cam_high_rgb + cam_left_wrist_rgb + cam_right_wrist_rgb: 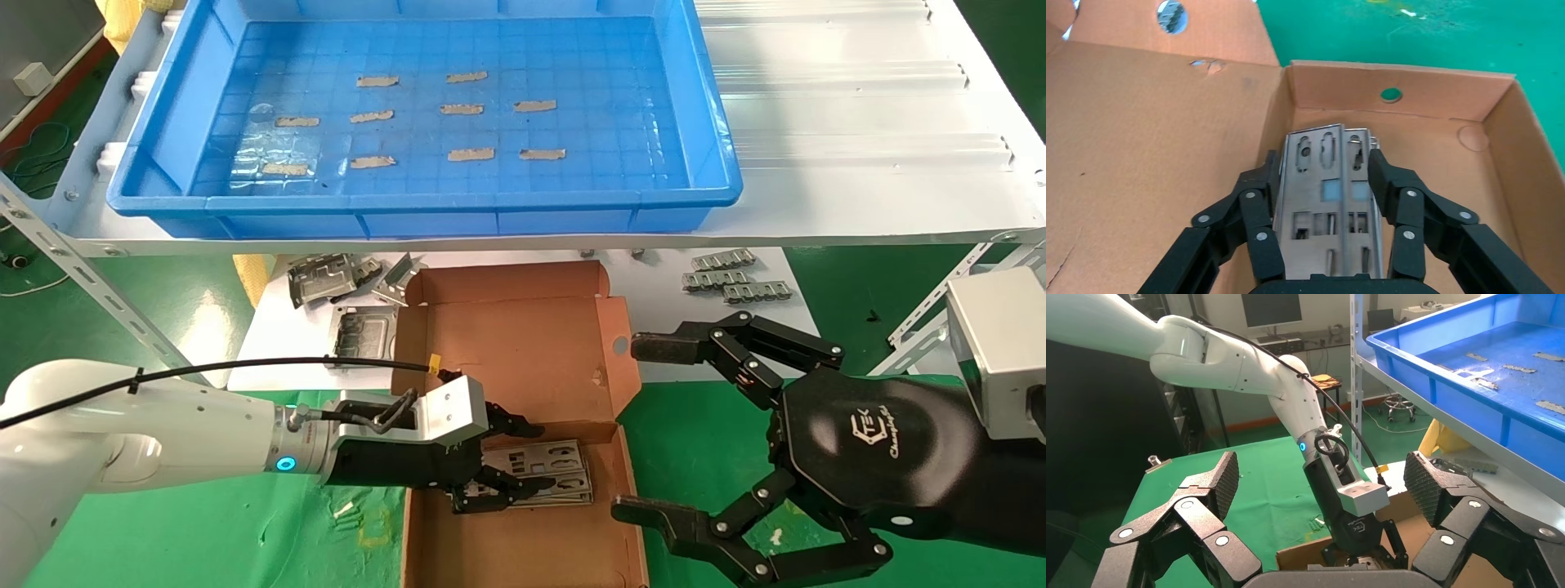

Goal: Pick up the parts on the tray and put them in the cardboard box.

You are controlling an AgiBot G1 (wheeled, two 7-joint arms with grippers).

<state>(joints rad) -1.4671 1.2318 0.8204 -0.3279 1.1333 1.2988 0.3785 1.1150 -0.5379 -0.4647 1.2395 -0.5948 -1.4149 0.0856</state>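
The parts [1329, 202] are thin punched metal plates, stacked a few deep. They look stiff and light, probably slick on their flat faces, and thin enough that their edges could slip or splay if the stack is pinched unevenly. The sensible hold is across the long edges near the middle, so the plates stay squared together.

That is how the left gripper [500, 467] had them. It sits low in the centre of the head view, reaching from the left into the near end of the cardboard box [523, 343], and its jaws are partway open, letting go of the stack. In the left wrist view a black finger [1257, 202] is near each long edge. The plates lie flat at or just above the box floor; whether they rest on it I cannot tell.

The tray [711, 131], across the upper part of the head view, shows only tan tape strips [470, 153] on its grid floor.

The right gripper [645, 429] hangs at the lower right, just beside the box's right wall, its jaws spread wide and holding nothing.
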